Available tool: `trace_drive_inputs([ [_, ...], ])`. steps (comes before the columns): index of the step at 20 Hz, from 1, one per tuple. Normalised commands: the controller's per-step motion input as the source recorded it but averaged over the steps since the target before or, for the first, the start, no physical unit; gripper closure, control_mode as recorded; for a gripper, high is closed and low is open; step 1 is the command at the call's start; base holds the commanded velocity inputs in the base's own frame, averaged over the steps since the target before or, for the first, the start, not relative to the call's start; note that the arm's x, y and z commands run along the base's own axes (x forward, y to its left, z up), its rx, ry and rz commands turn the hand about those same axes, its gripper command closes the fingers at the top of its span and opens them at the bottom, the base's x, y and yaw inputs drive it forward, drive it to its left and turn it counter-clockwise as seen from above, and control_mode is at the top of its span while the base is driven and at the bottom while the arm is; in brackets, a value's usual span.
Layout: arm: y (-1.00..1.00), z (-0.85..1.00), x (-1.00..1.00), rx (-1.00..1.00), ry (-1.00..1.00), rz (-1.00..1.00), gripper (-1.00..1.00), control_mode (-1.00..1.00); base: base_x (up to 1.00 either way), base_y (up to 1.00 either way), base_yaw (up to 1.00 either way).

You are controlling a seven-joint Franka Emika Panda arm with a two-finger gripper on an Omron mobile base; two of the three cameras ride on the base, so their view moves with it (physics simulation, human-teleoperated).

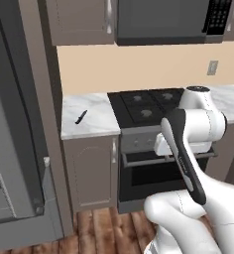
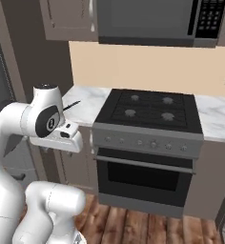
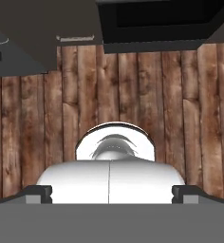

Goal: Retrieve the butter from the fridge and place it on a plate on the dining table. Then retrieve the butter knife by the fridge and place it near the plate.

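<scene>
Jaws stand spread wide, grasping nothing; the gripper (image 3: 112, 192) points down at the wooden floor (image 3: 133, 95). Near the left edge of the marble worktop (image 1: 96, 124), between the fridge (image 1: 12, 149) and the stove (image 1: 146, 106), lies the butter knife (image 1: 81, 117).

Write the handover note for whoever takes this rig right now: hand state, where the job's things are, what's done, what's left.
Hand: open, holding nothing, pointed down at the wooden floor in front of the oven.
Fridge: at the far left of the left base view, its door seems to stand open; the inside is out of sight.
Butter knife: lying on the marble counter between fridge and stove, untouched.
Done: nothing can be confirmed from these views.
Left: get the butter out of the fridge and onto the plate on the dining table, then take the knife from the counter and set it near the plate.
</scene>
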Motion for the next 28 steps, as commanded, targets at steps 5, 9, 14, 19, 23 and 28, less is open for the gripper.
trace_drive_inputs([
  [5, 0.00, 0.00, 0.00, 0.00, 0.00, 0.00, -1.00, 1.00, 0.53, 0.00, 0.03],
  [9, 0.00, 0.00, 0.00, 0.00, 0.00, 0.00, -1.00, 1.00, 0.66, 0.00, 0.05],
  [14, 0.00, 0.00, 0.00, 0.00, 0.00, 0.00, -1.00, 1.00, 0.55, 0.00, 0.08],
  [19, 0.00, 0.00, 0.00, 0.00, 0.00, 0.00, -1.00, 1.00, 0.08, 0.12, 0.05],
  [23, 0.00, 0.00, 0.00, 0.00, 0.00, 0.00, -1.00, 1.00, 0.00, 0.27, 0.11],
  [28, 0.00, 0.00, 0.00, 0.00, 0.00, 0.00, -1.00, 1.00, 0.07, 0.25, 0.19],
])
